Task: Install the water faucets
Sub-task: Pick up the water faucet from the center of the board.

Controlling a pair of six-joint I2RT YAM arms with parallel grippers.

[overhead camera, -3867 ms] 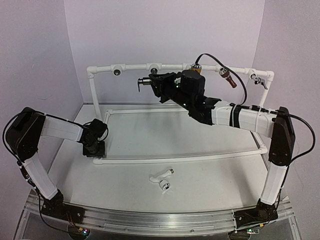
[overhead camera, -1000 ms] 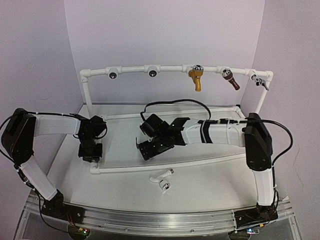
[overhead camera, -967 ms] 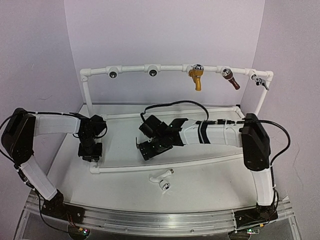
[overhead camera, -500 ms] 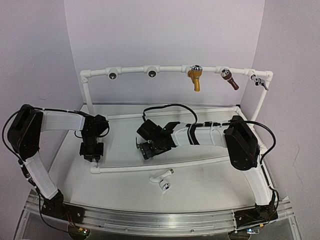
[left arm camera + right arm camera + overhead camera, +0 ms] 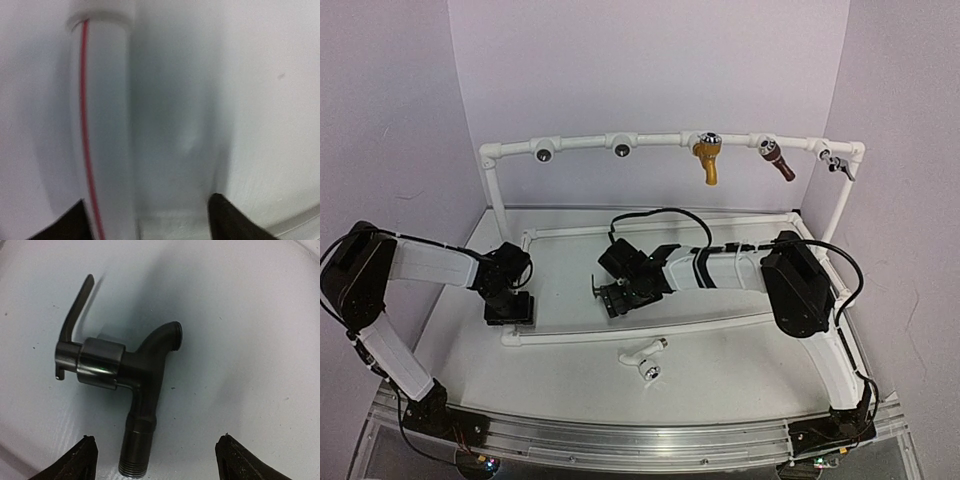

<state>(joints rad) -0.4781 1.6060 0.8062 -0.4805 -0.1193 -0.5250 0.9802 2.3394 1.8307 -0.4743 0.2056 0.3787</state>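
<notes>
The black faucet (image 5: 137,372) lies flat on the table, its thin lever (image 5: 75,310) to the upper left and its threaded end toward the camera. My right gripper (image 5: 157,462) hangs open just above it, one finger on each side of the threaded end, touching nothing. From above, that faucet (image 5: 598,291) shows at the tip of the right gripper (image 5: 612,300), inside the pipe frame. The white faucet (image 5: 645,358) lies in front of the frame's front pipe (image 5: 650,325). My left gripper (image 5: 510,308) is open over the front-left corner; its blurred wrist view shows a white pipe (image 5: 105,125) between the fingertips (image 5: 222,220).
The frame's raised top rail (image 5: 660,140) carries two bare fittings (image 5: 546,152) on the left, then a gold tap (image 5: 708,160), a brown tap (image 5: 773,160) and a small grey tap (image 5: 835,163). The right arm's cable loops over the frame's middle.
The left gripper has opened off the pipe and its arm has stayed low. The right arm's elbow has swung left while its gripper has come down over the black faucet.
</notes>
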